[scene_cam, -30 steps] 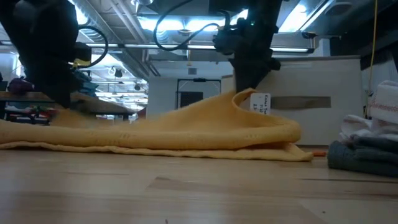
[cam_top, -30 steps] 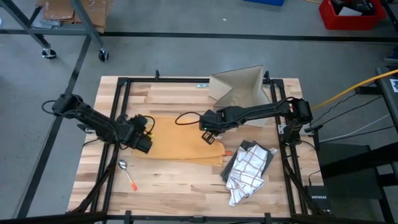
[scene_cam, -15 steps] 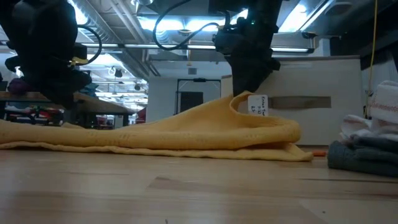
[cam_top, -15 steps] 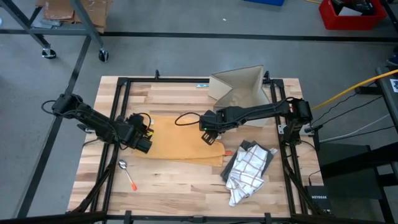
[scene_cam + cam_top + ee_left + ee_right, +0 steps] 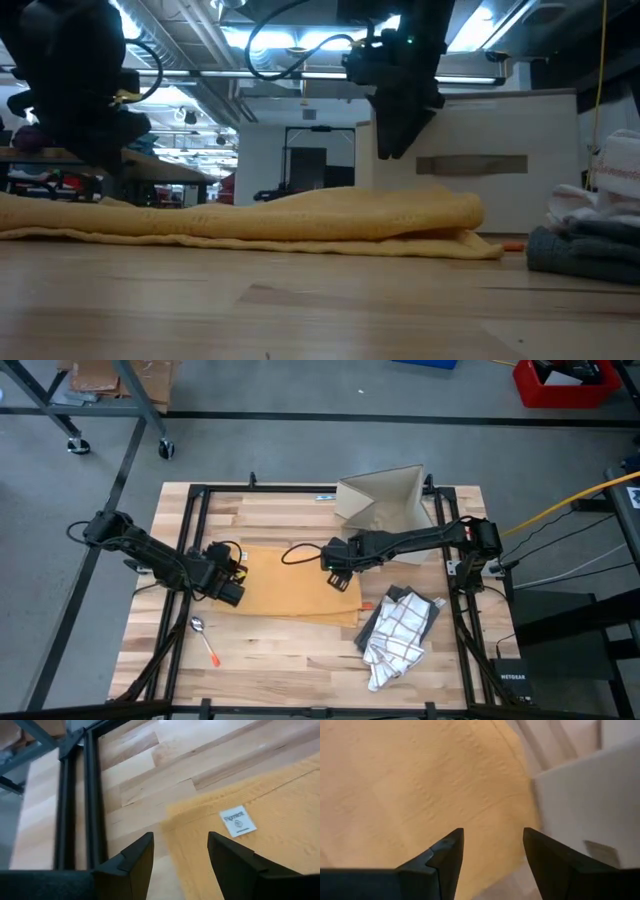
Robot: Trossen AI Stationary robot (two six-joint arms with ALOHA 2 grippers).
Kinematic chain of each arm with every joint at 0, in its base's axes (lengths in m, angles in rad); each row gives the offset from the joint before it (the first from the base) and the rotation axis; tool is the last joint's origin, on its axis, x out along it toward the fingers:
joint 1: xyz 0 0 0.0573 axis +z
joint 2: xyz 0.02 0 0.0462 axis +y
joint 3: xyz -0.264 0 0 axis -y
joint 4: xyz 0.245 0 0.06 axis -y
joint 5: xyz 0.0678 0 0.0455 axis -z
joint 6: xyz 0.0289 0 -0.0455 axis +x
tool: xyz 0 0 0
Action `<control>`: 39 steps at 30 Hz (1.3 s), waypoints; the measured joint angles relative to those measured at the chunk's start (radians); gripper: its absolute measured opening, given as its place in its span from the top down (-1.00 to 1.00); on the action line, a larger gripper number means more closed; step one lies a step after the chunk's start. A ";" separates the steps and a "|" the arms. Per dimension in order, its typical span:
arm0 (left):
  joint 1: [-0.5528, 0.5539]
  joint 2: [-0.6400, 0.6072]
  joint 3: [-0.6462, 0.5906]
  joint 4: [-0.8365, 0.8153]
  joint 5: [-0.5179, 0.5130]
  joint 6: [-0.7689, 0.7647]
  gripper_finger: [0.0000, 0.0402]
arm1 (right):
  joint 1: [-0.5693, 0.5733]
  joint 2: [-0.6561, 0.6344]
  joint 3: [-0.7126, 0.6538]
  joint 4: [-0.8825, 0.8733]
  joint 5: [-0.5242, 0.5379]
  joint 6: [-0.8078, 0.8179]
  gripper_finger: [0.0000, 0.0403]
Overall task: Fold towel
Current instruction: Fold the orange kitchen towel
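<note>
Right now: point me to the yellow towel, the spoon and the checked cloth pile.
yellow towel (image 5: 290, 585): high view, middle of its flat top layer.
spoon (image 5: 198, 625): high view, its metal bowl, near the table's front left.
checked cloth pile (image 5: 397, 630): high view, on the white checked cloth on top.

A spoon (image 5: 205, 639) with an orange handle lies on the wooden worktop (image 5: 300, 660), near the left claw (image 5: 232, 592) on its front side. A heap of checked and grey cloths (image 5: 398, 630) sits near the right claw (image 5: 340, 581), toward the front right corner. An open-sided beige box (image 5: 385, 503) stands behind the right claw, at the back edge.
</note>
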 joint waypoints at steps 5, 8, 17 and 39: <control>-0.018 0.000 0.001 0.134 0.083 0.067 0.12 | 0.000 0.000 0.000 -0.045 0.038 -0.064 -0.04; -0.035 0.000 0.001 0.292 0.186 0.172 0.12 | 0.000 0.000 0.000 -0.056 0.004 -0.083 -0.04; -0.102 0.022 0.002 0.587 0.396 0.293 0.12 | 0.000 -0.001 0.000 -0.056 -0.096 -0.133 -0.04; -0.051 0.216 -0.003 0.186 0.410 -0.067 0.12 | 0.069 -0.001 0.001 0.088 -0.278 -0.130 -0.04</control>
